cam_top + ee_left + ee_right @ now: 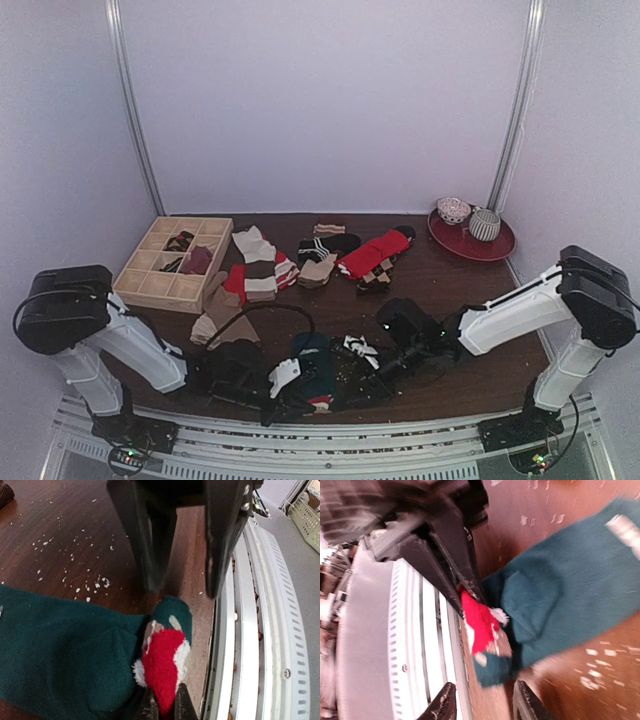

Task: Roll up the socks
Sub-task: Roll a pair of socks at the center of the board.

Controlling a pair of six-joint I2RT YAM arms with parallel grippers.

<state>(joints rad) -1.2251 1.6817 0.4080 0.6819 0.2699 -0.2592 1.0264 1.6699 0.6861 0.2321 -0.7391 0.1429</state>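
The teal sock [65, 655] is laid flat on the wooden table [60, 520], at the near edge just beside the metal rail [260, 630]. Whether it is one sock or a stacked pair cannot be told. It is judged to be light, limp and fuzzy. No shape will be held unsupported, and the fabric is likely to bunch and drag rather than slide. The red toe patch [162, 665] is clamped between the fingers of the left gripper [165, 706], so that end is already anchored. The best hold for rolling is judged to be this toe end, with the roll driven toward the cuff. The right gripper [182, 590] is hung just above the toe with its fingers apart and nothing between them.

White lint specks [75, 555] are scattered on the wood beside the sock. A loose spread of other socks [300, 258] is seen further back, well apart. A wooden divider box [175, 262] is seen at back left, and a red plate [495, 250] carrying bowls at back right. The rail is the nearest obstruction; little room is left at that edge.
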